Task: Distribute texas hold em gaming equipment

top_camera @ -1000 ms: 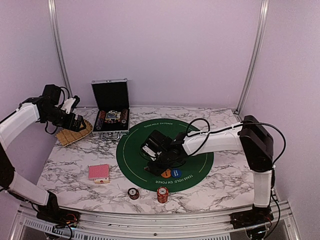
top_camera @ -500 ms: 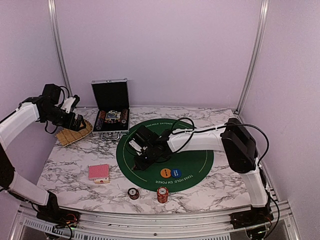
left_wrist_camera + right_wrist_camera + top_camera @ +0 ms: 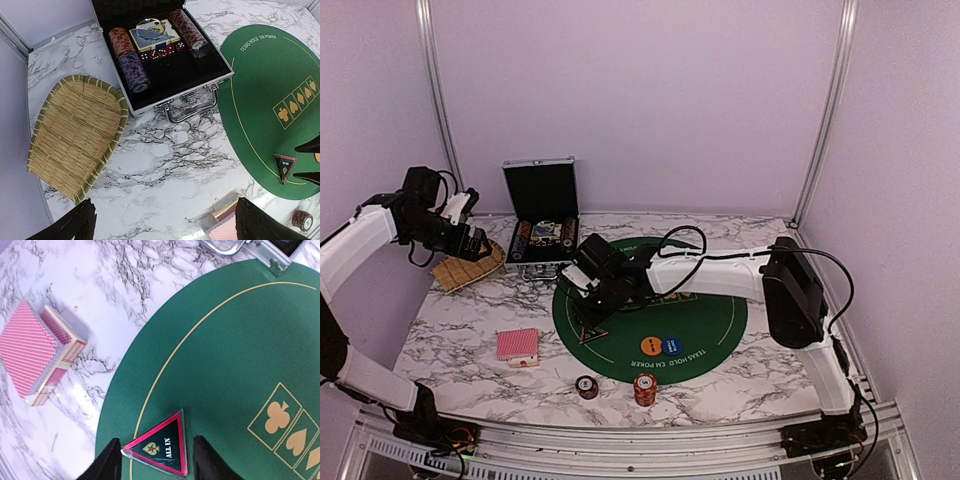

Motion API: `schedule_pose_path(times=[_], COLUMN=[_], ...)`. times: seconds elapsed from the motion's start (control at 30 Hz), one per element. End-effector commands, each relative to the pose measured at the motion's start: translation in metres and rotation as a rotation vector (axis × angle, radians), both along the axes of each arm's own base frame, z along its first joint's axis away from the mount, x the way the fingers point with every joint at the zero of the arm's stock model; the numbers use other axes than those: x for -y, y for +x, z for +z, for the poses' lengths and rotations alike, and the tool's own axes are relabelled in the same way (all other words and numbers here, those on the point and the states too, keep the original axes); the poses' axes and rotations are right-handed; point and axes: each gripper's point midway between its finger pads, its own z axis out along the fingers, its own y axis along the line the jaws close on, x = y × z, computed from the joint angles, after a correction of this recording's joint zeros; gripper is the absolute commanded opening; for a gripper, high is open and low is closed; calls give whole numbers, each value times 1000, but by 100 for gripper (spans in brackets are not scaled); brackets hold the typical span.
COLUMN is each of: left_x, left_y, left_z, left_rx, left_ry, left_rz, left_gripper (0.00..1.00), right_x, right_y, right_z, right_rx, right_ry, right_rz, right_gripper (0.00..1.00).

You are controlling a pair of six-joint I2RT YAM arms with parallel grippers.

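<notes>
From above we take in the whole layout. The silver case (image 3: 542, 195) stands open at the back, with a woven tray (image 3: 468, 267) to its left, and the round green mat (image 3: 710, 325) lies in the middle of the marble table (image 3: 770, 370). The left gripper (image 3: 475, 245) hangs over the tray's far end, and the right gripper (image 3: 590, 318) reaches down low at the mat's left edge. The orange button (image 3: 651, 346) and blue button (image 3: 671, 346) lie side by side near the mat's front. The red-backed cards (image 3: 518, 345) rest on the marble left of the mat. A dark chip stack (image 3: 587, 387) and a red chip stack (image 3: 645, 389) stand near the table's front. From this height we cannot tell how either pair of jaws stands.

The left wrist view settles its own: both fingers (image 3: 75, 225) are spread wide, with marble and part of the red-backed cards between them. It also looks into the case, where we see rows of chips (image 3: 134, 72), a deck (image 3: 155, 35) and red dice (image 3: 160, 52). At the right edge of this view the triangular black marker (image 3: 284, 166) lies flat on the mat. It sits just left of two dark fingertips of the other arm.

The right wrist view is the closest. Here we read "ALL IN" on the red-rimmed marker, which lies flat at the mat's yellow line. The right fingers (image 3: 107, 462) straddle it, partly open. A sliver of green shows between the marker and the finger on the right of the view. The marker's other corner sits just beside the finger on the left. The cards show here as a stack beside a red-and-cream box.
</notes>
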Motion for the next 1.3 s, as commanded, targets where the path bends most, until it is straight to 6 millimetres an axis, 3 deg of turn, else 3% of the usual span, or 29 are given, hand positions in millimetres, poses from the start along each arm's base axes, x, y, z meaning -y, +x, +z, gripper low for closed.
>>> schedule_pose_path(times=[0.0,0.13,0.27,0.47,0.77,0.93,1.1,1.27], left_x=[3,4,6,7,7,7,7,8], left_y=[-5,-5,-5,-8,-10,-11,-10,-9], left_z=[14,15,13,11,14,12,12,14], left_rx=[9,5,-3,-15,-14,-22,-26,-21], left_ry=[-14,-18,-25,-20,-21,-19,-20,-21], left_rz=[-17,-22,-30,-44,-51,-50,-52,-53], left_gripper=[99,99,99,99,99,99,99,99], right_x=[23,76,122,158,156,147,141,144], right_y=[13,17,1,-22,-22,-36,-51,-51], right_z=[62,55,28,-2,-19,-25,-35,-39], right_rx=[46,58,24,-13,-25,-24,-27,-10], right_ry=[60,-6,-102,-180,-219,-236,-265,-287], right_rz=[-28,-99,-128,-133,-100,-52,-17,-32], right_gripper=[54,63,67,73,76,76,73,69])
